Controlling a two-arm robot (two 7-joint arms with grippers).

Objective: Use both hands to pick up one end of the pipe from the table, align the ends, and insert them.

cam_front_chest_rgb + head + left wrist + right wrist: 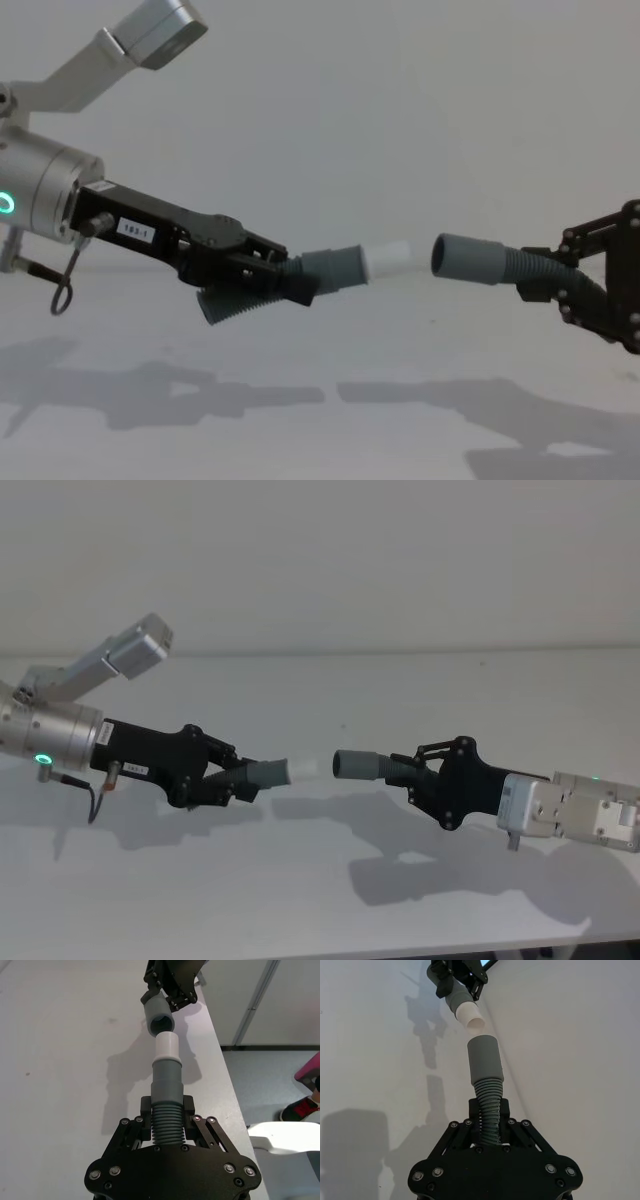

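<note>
Both pipe pieces hang above the white table [300, 890]. My left gripper [245, 780] [167, 1106] [290, 280] is shut on the ribbed hose [167, 1125] of one piece. That piece's grey cuff [335, 268] ends in a white tip [303, 771] [166, 1047] [388, 260] pointing right. My right gripper [405, 772] [489, 1110] [545, 280] is shut on the other ribbed hose [489, 1097]. Its grey cuff [362, 764] [485, 1060] has a hollow mouth [160, 1024] facing the white tip. A small gap separates the two ends, which are roughly in line.
A thin black cable [95, 800] loops under the left wrist. In the left wrist view the table's edge [220, 1045] runs along the right, with floor and a person's red shoe [305, 1107] beyond. A pale wall [320, 560] stands behind the table.
</note>
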